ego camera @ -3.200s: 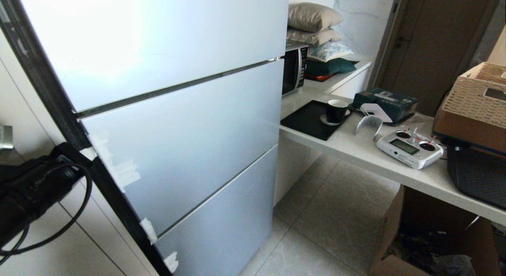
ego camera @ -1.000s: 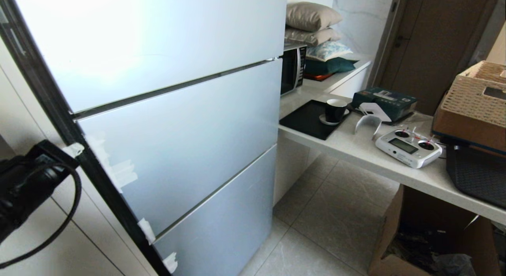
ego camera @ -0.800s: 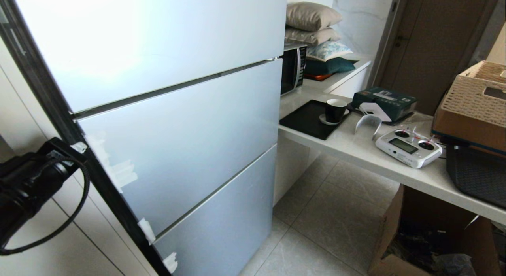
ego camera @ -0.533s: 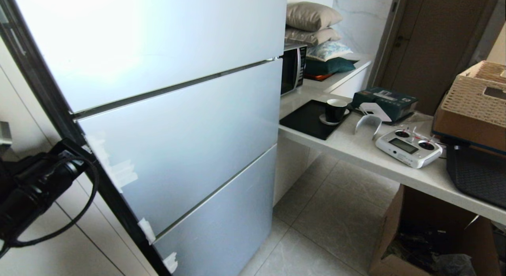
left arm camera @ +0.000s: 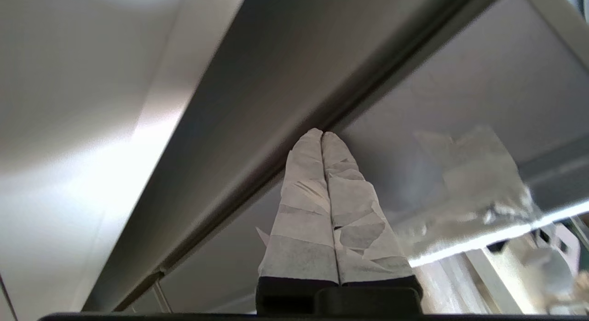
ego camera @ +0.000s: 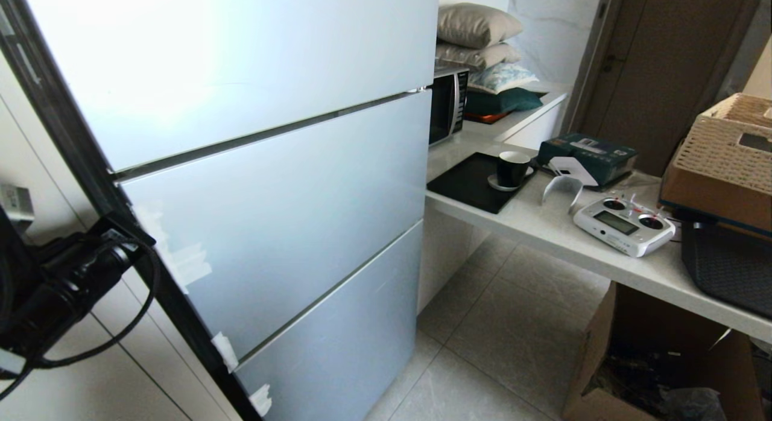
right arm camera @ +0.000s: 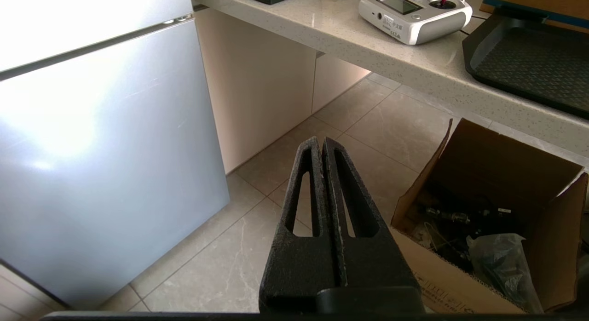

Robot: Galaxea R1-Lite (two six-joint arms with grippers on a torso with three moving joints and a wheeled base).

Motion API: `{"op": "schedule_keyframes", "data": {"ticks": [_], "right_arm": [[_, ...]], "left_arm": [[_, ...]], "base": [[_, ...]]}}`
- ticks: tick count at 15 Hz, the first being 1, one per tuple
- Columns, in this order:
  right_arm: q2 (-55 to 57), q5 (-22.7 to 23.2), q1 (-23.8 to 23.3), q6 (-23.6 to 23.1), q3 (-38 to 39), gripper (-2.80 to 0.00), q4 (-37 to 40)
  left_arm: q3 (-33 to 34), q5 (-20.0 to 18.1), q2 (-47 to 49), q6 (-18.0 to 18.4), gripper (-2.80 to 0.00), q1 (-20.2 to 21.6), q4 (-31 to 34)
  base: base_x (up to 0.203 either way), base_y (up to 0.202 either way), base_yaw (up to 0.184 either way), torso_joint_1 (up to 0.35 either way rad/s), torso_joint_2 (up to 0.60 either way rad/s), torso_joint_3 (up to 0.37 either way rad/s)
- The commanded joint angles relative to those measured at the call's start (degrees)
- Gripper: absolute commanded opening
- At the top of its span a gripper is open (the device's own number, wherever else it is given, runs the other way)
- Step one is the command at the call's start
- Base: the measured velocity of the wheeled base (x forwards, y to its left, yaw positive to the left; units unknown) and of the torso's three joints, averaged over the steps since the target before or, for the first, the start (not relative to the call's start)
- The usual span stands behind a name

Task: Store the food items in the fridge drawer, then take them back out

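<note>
**Left claw at the fridge's dark side edge, fridge fronts closed**

Fridge: three matte silver-blue front panels, all flush and closed. Scraps of pale tape sit on the middle panel near its left edge. A dark vertical edge strip runs down the fridge's left side.

Left arm: black, cable looped beside it, low on the robot's left, reaching up to that dark strip. In the left wrist view the left claw has its two tape-wrapped fingers pressed together, nothing between them. The tips lie at the seam where the dark strip meets the lighter panel; whether they actually touch it cannot be told.

Right claw: black fingers closed tight, empty, hanging over the tiled floor between the lowest fridge panel and an open cardboard box. It does not show in the head view.

Task items: neither the clear fridge drawer nor the orange-red food item shows in any view; with the panels closed, their position cannot be told.

Surroundings: white counter to the right of the fridge, carrying a black tray with a dark cup on a saucer at its corner, a white remote controller, a woven basket and a microwave. Pillows are stacked behind the microwave.
</note>
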Motion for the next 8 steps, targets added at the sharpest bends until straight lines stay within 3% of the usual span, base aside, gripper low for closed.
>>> {"op": "schedule_keyframes", "data": {"ticks": [1, 8], "right_arm": [[0.1, 0.0, 0.0, 0.0, 0.0, -2.80, 0.0], [0.1, 0.0, 0.0, 0.0, 0.0, -2.80, 0.0]], "left_arm": [[0.7, -1.2, -1.3, -0.2, -2.80, -1.6, -0.3], [5.1, -1.7, -5.7, 0.1, -2.80, -9.4, -0.2]], "base": [[0.000, 0.000, 0.000, 0.000, 0.00, 0.000], [0.000, 0.000, 0.000, 0.000, 0.00, 0.000]]}}
